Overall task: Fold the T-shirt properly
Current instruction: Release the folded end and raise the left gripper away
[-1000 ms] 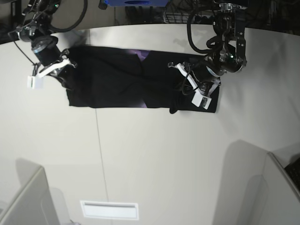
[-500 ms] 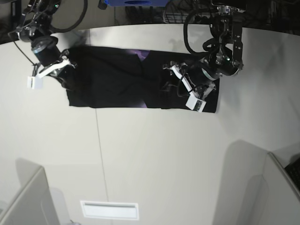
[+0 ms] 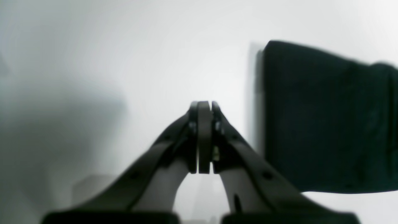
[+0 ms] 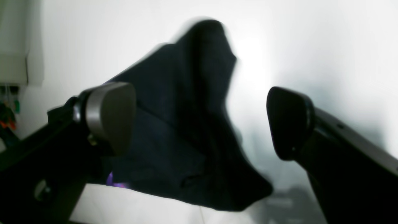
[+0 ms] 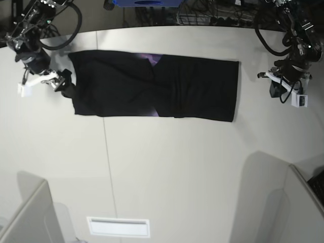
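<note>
Base view: T-shirt [image 5: 152,86] flat, no legible writing; left fingers [image 3: 203,137] together, right fingers [image 4: 108,115] apart, seemingly empty.

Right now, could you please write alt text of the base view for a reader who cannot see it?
A black T-shirt lies folded into a long strip across a pale table. The right gripper is at its left end with open jaws; the left gripper hangs apart beyond its right end.

- Pale grey table [image 5: 167,167], thin seam running from 12 to 6 o'clock.
- Black T-shirt [image 5: 152,86] lies flat, long band toward 12 o'clock.
</note>
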